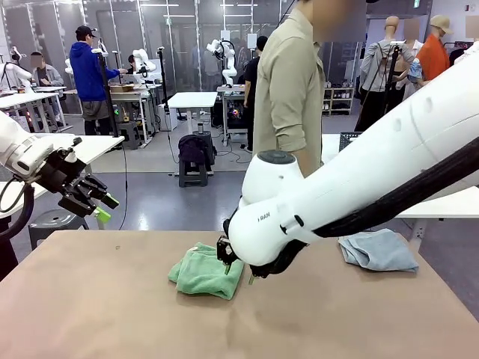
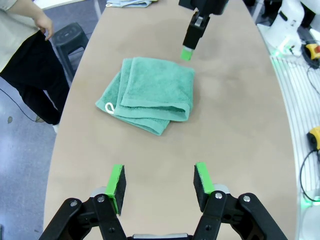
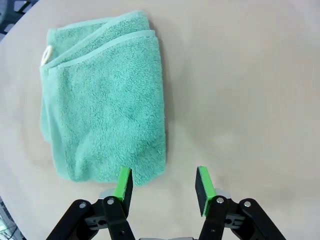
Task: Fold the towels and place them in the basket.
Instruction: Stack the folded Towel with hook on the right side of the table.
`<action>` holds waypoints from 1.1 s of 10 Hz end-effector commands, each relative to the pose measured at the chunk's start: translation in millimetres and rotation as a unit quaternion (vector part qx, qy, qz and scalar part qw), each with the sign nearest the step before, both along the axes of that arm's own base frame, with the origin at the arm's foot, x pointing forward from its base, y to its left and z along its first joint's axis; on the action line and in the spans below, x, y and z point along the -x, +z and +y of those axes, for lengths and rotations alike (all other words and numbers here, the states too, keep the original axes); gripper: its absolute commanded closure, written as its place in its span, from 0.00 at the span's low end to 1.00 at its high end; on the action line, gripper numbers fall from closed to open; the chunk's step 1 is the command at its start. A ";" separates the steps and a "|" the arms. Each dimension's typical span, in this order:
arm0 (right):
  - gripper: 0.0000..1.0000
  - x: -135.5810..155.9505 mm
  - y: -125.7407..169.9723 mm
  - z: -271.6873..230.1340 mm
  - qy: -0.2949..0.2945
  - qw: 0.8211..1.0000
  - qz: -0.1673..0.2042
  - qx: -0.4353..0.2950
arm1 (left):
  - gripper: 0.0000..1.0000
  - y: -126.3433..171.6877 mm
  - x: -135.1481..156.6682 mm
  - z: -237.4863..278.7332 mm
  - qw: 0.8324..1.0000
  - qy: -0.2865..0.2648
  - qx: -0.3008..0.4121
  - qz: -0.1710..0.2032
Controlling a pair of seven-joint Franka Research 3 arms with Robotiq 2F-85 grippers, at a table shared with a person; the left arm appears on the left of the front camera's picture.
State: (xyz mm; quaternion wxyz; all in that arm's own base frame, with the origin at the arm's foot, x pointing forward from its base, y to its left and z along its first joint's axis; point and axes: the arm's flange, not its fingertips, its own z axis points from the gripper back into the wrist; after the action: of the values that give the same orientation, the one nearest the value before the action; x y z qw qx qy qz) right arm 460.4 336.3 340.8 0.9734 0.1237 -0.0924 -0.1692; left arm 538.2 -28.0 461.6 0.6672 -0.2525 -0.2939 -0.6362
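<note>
We see first the table (image 1: 90,299), a bare tan surface across the near field, with a person (image 1: 288,82) standing at its far side. The right arm (image 1: 359,187) reaches in from the right across the middle. Near the table's centre lies the green towel (image 1: 206,271), already folded into a compact stack (its white tag (image 2: 109,107) shows at one corner). A second, blue-grey towel (image 1: 378,249) lies crumpled toward the far right, well apart from the first. We cannot pick out the basket with any certainty.

The right gripper (image 3: 162,184) hovers just over the green towel's right edge, jaws apart and empty, one pad above the terry and the other above bare table. The left gripper (image 2: 159,182) is raised at the left, jaws likewise parted and holding nothing, well clear of the towel.

We judge the step in hand to be picking up the folded towel. To do it well, the right gripper should descend so that its fingers straddle every layer at the folded edge, close firmly, and lift without letting the stack unfold.
</note>
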 end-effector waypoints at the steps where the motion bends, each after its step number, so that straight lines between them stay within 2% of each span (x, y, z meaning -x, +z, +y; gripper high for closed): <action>1: 0.35 -5.3 -17.3 16.5 -0.040 0.998 -0.029 -0.023 | 0.30 2.1 2.5 0.8 1.000 0.000 0.001 -0.001; 3: 0.35 -12.7 -31.0 20.0 -0.078 0.996 -0.045 -0.009 | 0.30 2.1 2.5 0.8 1.000 0.000 0.001 -0.001; 5: 0.35 -17.2 -32.7 19.8 -0.097 0.994 -0.056 0.005 | 0.30 2.1 2.5 0.8 1.000 0.000 0.001 -0.001; 11: 0.35 -33.8 -41.8 24.6 -0.096 0.994 -0.054 -0.005 | 0.30 2.1 2.5 0.8 1.000 0.000 0.001 -0.001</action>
State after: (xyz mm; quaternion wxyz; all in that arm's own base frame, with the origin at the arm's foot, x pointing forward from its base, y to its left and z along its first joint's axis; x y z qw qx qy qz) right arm 493.9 351.6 306.1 0.9546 0.1249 -0.1387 -0.2323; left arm 538.2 -27.9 461.7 0.6672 -0.2525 -0.2939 -0.6362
